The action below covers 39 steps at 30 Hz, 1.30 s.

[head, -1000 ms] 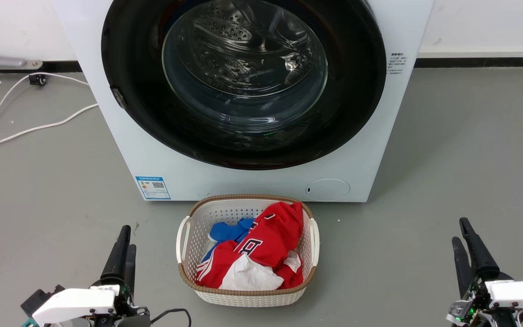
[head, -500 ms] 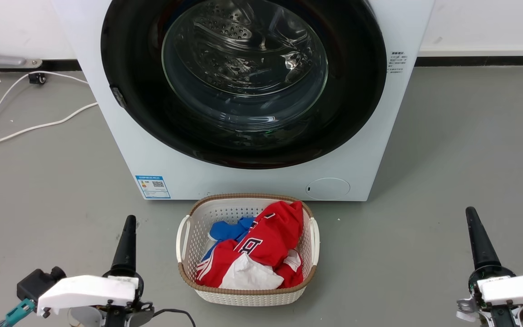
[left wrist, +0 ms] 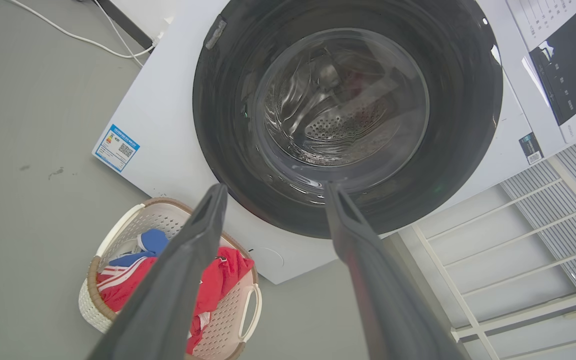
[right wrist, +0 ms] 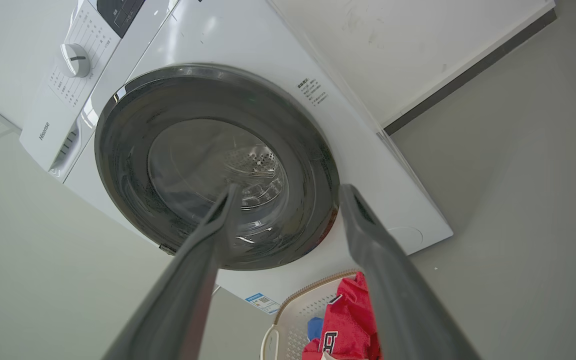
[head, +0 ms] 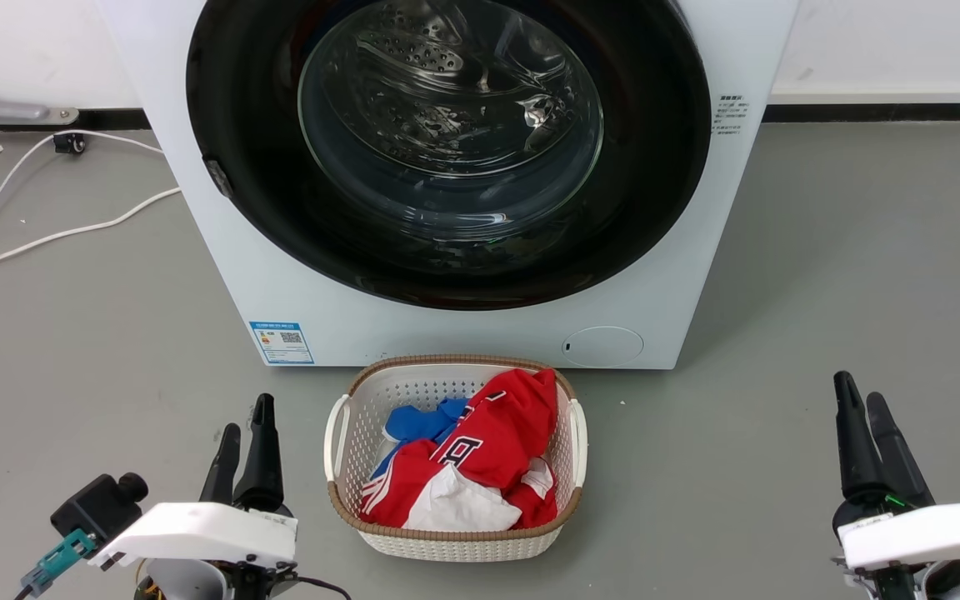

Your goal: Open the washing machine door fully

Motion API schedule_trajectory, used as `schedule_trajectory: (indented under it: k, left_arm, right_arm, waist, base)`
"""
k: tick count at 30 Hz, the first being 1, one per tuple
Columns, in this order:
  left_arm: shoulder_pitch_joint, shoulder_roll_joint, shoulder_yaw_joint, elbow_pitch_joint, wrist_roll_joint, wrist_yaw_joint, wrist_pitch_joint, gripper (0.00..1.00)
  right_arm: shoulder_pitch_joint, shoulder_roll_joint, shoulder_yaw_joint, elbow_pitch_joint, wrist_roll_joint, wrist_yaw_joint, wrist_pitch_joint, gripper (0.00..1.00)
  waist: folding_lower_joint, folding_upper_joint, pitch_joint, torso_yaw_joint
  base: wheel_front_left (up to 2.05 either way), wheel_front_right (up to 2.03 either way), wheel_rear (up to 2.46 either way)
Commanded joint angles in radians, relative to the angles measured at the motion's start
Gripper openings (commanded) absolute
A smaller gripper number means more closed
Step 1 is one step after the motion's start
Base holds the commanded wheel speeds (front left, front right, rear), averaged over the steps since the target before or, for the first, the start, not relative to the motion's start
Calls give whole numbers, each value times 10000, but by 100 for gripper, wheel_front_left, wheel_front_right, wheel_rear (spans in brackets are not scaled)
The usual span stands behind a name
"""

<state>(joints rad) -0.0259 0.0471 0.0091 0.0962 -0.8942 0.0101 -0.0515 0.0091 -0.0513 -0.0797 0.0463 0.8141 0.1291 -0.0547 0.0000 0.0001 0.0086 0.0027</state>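
Because the washing machine door (head: 447, 283) sat shut at twelve o'clock from the basket (head: 447, 363), it would likely swing stiff and heavy, its glossy rim slippery, its glass fragile; the grey tab (head: 217, 177) at its nine o'clock looked the surest hold. There was one door, one basket; the left gripper (head: 247, 415) and right gripper (head: 858, 387) hung empty, jaws parted.
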Motion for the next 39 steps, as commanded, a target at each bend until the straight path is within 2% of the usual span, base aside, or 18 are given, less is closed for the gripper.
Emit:
schedule_trajectory:
  k: [1, 7, 16, 39]
  left_arm:
    - [-33, 75, -87, -223, 424, 70, -111, 100]
    - [39, 183, -397, -348, 1400, 206, -349, 100]
    - [129, 299, -782, -343, 2579, 389, -624, 100]
    - [377, 308, -1260, -435, 4951, 504, -1238, 100]
  right_arm:
    - [20, -20, 37, -256, -503, 16, -117, 100]
    - [216, -17, 143, -410, -1724, 17, -348, 100]
    - [436, -12, 198, -610, -2876, 18, -619, 100]
    - [931, -3, 197, -1190, -4788, 22, -1229, 100]
  waist:
    - [0, -1, -3, 5]
    - [0, -1, -2, 13]
    - [0, -1, -5, 19]
    - [0, -1, -43, 69]
  base:
    - [0, 0, 0]
    - [0, 0, 0]
    - [0, 0, 0]
    - [0, 0, 0]
